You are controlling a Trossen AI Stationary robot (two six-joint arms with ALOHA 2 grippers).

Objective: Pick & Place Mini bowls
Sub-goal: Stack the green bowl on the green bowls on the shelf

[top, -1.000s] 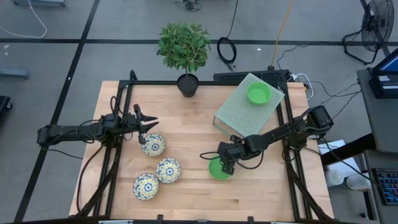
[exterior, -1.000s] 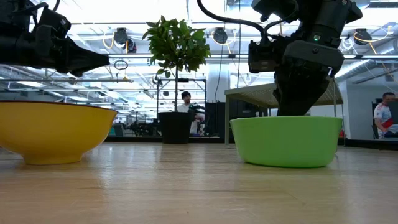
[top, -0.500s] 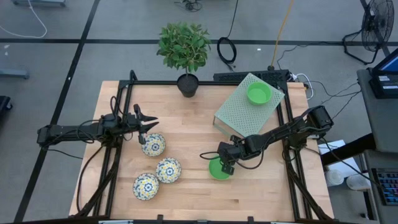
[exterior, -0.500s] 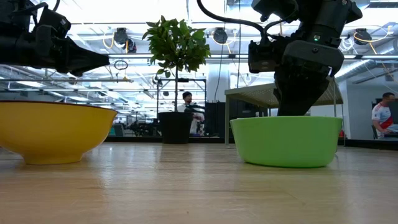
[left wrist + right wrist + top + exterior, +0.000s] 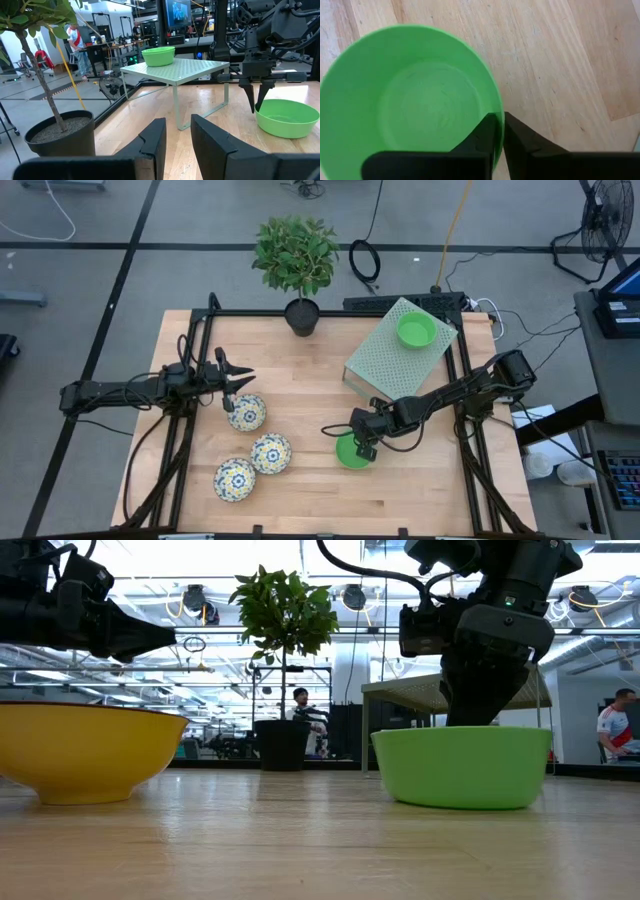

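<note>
Nothing has visibly moved since the earlier frames; right gripper (image 5: pixel 361 446) pinches the rim of a green bowl (image 5: pixel 350 452) resting on the table (image 5: pixel 310 380); left gripper (image 5: pixel 240 380) hovers slightly parted above a floral bowl (image 5: pixel 245 413).

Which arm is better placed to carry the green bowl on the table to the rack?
Right. Its end effector is shut on the rim of the green bowl, close to the rack. The left end effector hovers open by a floral bowl, farther off.

Two dark jointed arms, black looping cables, slim pointed tool fingers (image 5: pixel 152 145) — matte black
</note>
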